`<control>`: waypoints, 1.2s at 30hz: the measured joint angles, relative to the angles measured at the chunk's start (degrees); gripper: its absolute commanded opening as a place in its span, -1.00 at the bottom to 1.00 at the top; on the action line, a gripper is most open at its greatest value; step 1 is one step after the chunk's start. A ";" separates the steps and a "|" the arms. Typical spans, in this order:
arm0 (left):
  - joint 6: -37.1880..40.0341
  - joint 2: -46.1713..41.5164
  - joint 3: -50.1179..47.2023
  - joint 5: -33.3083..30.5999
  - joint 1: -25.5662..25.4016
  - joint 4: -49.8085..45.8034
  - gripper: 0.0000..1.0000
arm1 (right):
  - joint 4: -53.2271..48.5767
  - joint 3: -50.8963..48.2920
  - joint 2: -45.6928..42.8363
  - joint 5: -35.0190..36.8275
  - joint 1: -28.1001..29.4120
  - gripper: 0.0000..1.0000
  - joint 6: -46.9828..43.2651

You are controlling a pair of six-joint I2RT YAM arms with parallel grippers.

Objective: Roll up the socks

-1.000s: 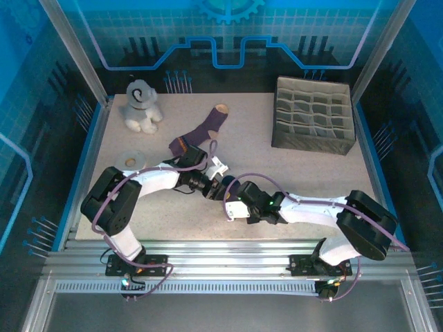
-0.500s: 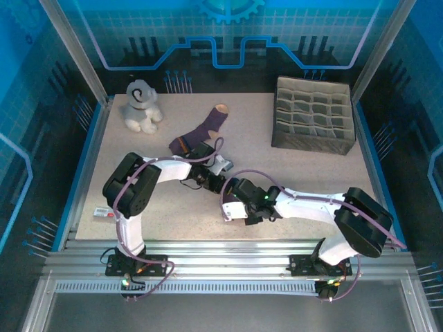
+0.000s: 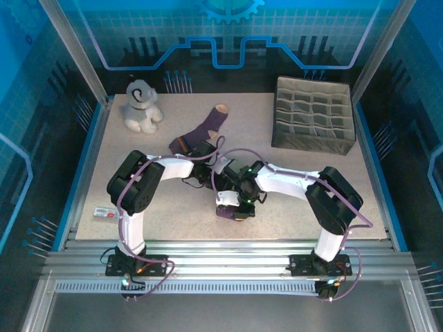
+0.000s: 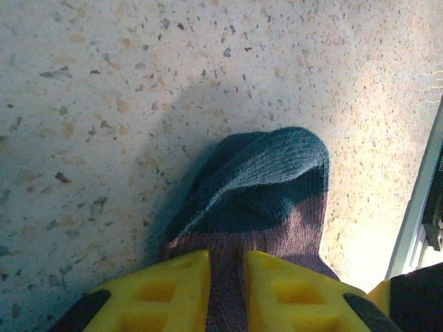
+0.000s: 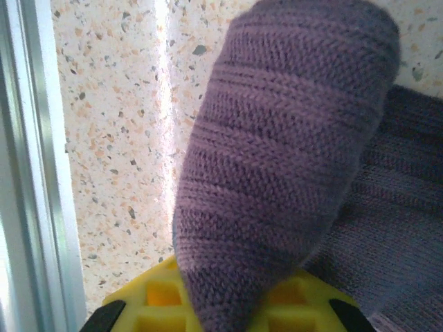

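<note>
Left pincer (image 4: 227, 270) pinches the navy sock (image 4: 266, 180) behind its toe; right pincer (image 5: 228, 299) clamps its purple fold. Tan-toed purple sock (image 3: 208, 126) lies at 12 o'clock. Limp, stretchy knit: grip bunched layers.

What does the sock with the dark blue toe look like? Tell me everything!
The blue-toed sock is soft ribbed knit, purple with a dark blue toe. Its toe rests on the speckled table near the front edge. The left gripper pinches the purple part behind the toe; the right gripper pinches a folded purple bulge.
</note>
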 measured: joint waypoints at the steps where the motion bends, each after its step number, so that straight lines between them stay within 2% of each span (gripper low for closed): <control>1: 0.00 0.00 0.00 0.02 0.04 0.00 -0.63 | -0.44 0.22 0.33 -0.98 -0.44 -1.00 0.57; 8: -0.20 -0.11 -0.02 0.50 1.14 0.09 -0.52 | -3.54 2.51 3.96 -8.35 -4.72 -1.00 3.91; 15: 0.04 -3.23 -0.83 0.46 5.46 0.66 -0.45 | -7.54 5.81 7.91 -11.52 -6.99 -1.00 6.01; 20: 2.08 -9.88 -4.98 0.50 8.04 2.56 -0.40 | -9.81 7.78 9.77 -12.07 -7.63 -1.00 7.32; 29: 5.95 -25.44 -21.73 1.18 8.90 13.84 -0.34 | -12.41 10.10 11.72 -12.15 -8.28 -1.00 7.89; 32: 7.32 -29.99 -26.47 1.22 8.37 17.70 -0.27 | -13.64 11.04 12.76 -12.61 -8.98 -1.00 7.85; 36: 10.27 -35.67 -30.40 -0.63 4.70 21.57 -0.24 | -15.23 12.09 14.19 -13.79 -10.14 -1.00 7.23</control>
